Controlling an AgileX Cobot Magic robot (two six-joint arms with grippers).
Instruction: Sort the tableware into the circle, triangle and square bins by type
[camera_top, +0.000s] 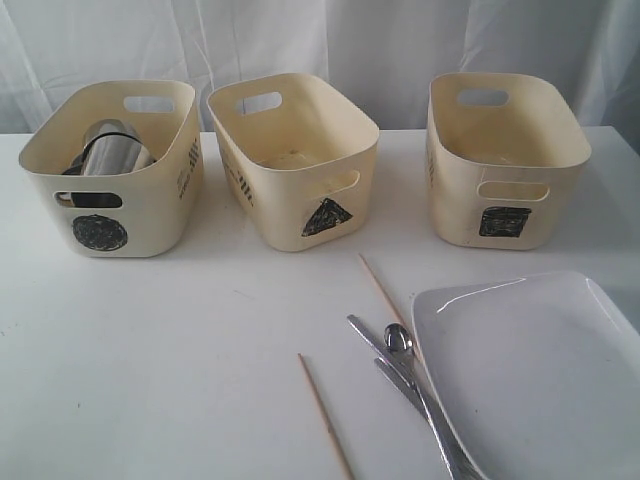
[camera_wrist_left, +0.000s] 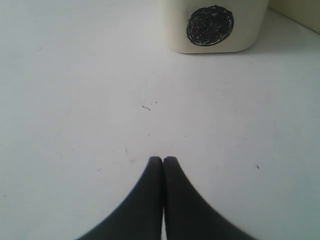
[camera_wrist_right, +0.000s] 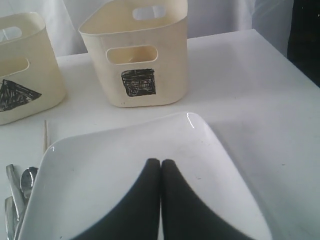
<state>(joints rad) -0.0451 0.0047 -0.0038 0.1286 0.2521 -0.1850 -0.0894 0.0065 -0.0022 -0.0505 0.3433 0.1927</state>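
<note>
Three cream bins stand in a row: the circle bin (camera_top: 112, 170) holds a steel mug (camera_top: 108, 147), the triangle bin (camera_top: 295, 160) is in the middle, the square bin (camera_top: 505, 160) on the right. A large white plate (camera_top: 540, 370) lies at the front right. Beside it lie a steel spoon (camera_top: 398, 340), forks (camera_top: 410, 390) and two wooden chopsticks (camera_top: 325, 415) (camera_top: 385, 295). My left gripper (camera_wrist_left: 163, 159) is shut and empty over bare table in front of the circle bin (camera_wrist_left: 215, 25). My right gripper (camera_wrist_right: 160, 161) is shut and empty above the plate (camera_wrist_right: 100, 170). Neither gripper shows in the exterior view.
The white table (camera_top: 180, 350) stretches out in front of the bins. A white curtain (camera_top: 330, 40) hangs behind them. In the right wrist view the table's edge (camera_wrist_right: 287, 57) lies past the square bin (camera_wrist_right: 137, 60), with the triangle bin (camera_wrist_right: 25, 70) alongside.
</note>
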